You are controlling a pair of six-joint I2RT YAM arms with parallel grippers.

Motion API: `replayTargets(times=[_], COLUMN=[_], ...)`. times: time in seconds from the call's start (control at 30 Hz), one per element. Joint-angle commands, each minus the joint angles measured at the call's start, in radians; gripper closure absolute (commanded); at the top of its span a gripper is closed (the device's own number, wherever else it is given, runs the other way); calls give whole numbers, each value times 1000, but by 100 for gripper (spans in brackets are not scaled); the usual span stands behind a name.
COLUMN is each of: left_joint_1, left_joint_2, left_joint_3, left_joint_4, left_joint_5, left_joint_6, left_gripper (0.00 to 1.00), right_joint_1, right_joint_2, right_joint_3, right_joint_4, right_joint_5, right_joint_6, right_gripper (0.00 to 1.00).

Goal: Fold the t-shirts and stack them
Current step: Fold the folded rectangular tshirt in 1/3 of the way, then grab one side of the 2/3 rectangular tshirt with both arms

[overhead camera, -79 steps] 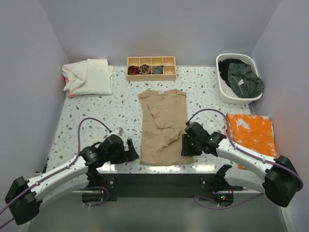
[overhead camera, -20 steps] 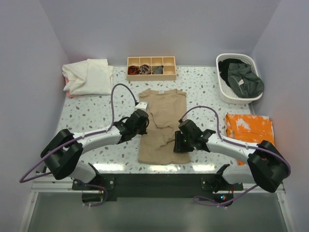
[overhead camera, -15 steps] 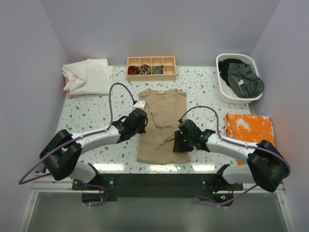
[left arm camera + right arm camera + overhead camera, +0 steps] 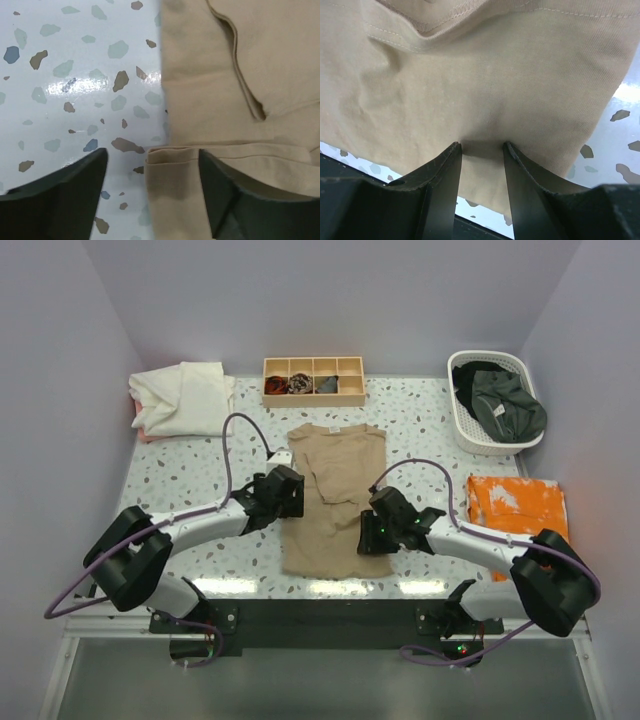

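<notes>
Table (image 4: 180,490): terrazzo top, walled on three sides, arms at near edge.

Tan t-shirt (image 4: 335,465): mid-table, collar to the back, hem toward the arms. Lies flat, both sides turned in so the body is a narrow strip; sleeve seam shows on top in left wrist view. Fold looks part done, no crosswise fold yet (judgement).

Cream-white t-shirts (image 4: 185,398): loose folded pile, back left corner, well apart from tan one.

Basket (image 4: 458,420): white, back right; dark green t-shirts (image 4: 505,405) bunched inside, unfolded.

Orange cloth (image 4: 520,515): flat, right edge, just beyond right arm. Wooden tray (image 4: 313,396): back centre, small items in compartments, not part of the job.

Left gripper (image 4: 152,160): at shirt's left edge, approx mid-length. Jaws apart, nothing gripped; turned-in cloth edge lies between the fingers, one finger over bare table, the other over cloth.

Right gripper (image 4: 481,146): on shirt's right side near hem. Jaws narrow, tan cloth pressed down between the tips but not gripped, puckers radiating from it.

Handling (judgement): thin knit, light, limp, no stiffness; sags and drags if lifted by one pt. Slides easily on glossy top, so layers may shift. Not fragile. Best hold: pinch through all layers at the doubled side edges or hem corners, both arms level, lift low.
</notes>
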Motion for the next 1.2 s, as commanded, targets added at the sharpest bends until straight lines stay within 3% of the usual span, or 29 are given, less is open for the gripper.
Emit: replayTargets(times=[0.0,0.03,0.3,0.47,0.7,0.97,1.0,1.17], left_joint_1=[7,7,7,10,24,12,12,-58], left_joint_2=[39,38,-19,-135,-264,-579,-635,-734], left_joint_3=[26,27,86,3,-146,-529,-545,-517], left_joint_4=[13,24,-74,-125,-140,197,249,205], left_joint_5=[-2,7,53,143,343,613,643,578], left_joint_6=[-17,-11,-20,-114,-273,-479,-492,-467], left_gripper=[11,0,0,0,0,0,0,0], right_joint_1=[5,5,3,3,3,3,3,5], right_joint_2=[6,-9,-273,-429,-491,-514,-510,-505], right_joint_3=[-54,-50,6,32,0,12,17,35], right_joint_4=[-17,-23,-150,-302,-373,-360,-360,-354], right_joint_5=[10,14,131,262,298,298,301,306], right_joint_6=[-15,-19,-43,-12,34,14,10,-7], right_gripper=[56,56,51,43,42,42,42,42])
